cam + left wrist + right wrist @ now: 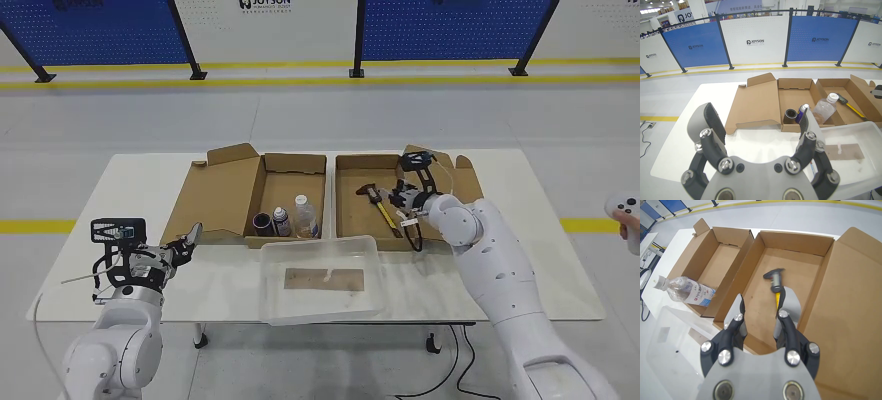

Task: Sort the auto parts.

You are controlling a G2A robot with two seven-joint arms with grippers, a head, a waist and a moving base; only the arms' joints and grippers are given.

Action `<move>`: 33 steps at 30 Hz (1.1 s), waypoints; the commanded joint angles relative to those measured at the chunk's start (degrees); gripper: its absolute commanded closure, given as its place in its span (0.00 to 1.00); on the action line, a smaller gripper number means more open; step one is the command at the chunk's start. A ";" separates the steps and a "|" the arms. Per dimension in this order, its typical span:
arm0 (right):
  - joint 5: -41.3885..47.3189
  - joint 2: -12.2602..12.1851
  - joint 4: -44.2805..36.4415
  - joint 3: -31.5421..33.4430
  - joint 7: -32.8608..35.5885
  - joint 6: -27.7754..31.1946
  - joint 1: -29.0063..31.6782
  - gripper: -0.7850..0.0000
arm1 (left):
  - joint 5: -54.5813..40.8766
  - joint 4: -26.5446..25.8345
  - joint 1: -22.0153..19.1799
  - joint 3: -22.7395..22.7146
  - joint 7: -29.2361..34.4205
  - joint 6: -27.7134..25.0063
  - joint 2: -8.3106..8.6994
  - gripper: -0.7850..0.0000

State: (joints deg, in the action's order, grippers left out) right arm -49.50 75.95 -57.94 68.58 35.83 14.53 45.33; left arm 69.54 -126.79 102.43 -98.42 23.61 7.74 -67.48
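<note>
A white bench point(140, 200) carries two open brown cardboard boxes side by side, their flaps folded outward. The left cardboard box point(295, 178) holds three things along its near wall: a short black cylindrical sleeve point(262, 222) standing upright, a small blue spray can with a white cap point(281, 220) just beside it, and a clear plastic bottle with a white cap point(305, 215) leaning against the box's wall.

The right cardboard box point(355, 160) has a yellow-and-black hand tool point(380, 207), just let go, still dropping into it, its dark head toward the far wall.

In front of the boxes, near the bench's front edge, sits a clear rectangular plastic tray point(272, 290) with a flat brown cardboard strip point(324, 279) on its bottom.

The left pincer point(188, 243) hangs over the bare bench surface at the front left, well apart from the boxes and tray, with its jaws spread wide and nothing between them.

The right pincer point(402, 205) is above the right cardboard box, its jaws released and apart. In the right wrist view one finger point(789, 300) covers the yellow handle of the tool point(776, 281); whether it touches the handle cannot be told.
</note>
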 commanded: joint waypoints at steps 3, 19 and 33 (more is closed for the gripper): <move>-0.13 -0.04 -0.26 -0.28 -0.28 0.45 -0.18 0.20 | 0.00 0.00 0.00 0.00 0.00 0.00 0.00 0.00; -0.93 -1.91 -22.79 4.11 -11.14 6.20 11.84 0.00 | 0.00 0.00 0.00 0.00 0.00 0.00 0.00 0.00; -3.87 -4.18 -45.78 14.31 -14.13 3.14 29.70 0.00 | 0.00 0.00 0.00 0.00 0.00 0.00 0.00 0.00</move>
State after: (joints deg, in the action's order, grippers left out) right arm -53.34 71.88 -102.35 82.04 22.19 18.01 73.47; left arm 69.54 -126.79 102.43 -98.42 23.61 7.74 -67.48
